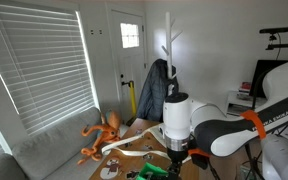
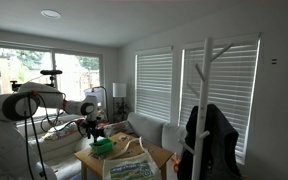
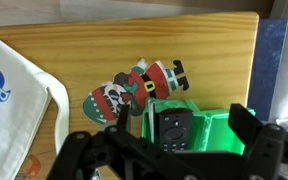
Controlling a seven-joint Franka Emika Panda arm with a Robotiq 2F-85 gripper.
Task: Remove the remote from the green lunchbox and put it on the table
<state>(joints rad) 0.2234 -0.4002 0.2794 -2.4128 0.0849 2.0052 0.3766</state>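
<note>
— where's the remote [image 3: 174, 125] now?
— lying flat inside the green lunchbox [image 3: 212, 135], which sits on the desk [image 3: 134, 40]. in the wrist view the jaws are spread wide and hold nothing, one on each side above the box.
— what could go wrong?
— the box looks light. if a jaw catches its wall, the whole box may lift or skid toward the santa cutout [image 3: 164, 75]. the remote sits low, so a shallow pinch could slip off. the white tote bag [image 3: 14, 90] lies well apart.

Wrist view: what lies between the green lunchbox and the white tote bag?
A flat Santa-like figure on the table. Wrist view only.
</note>
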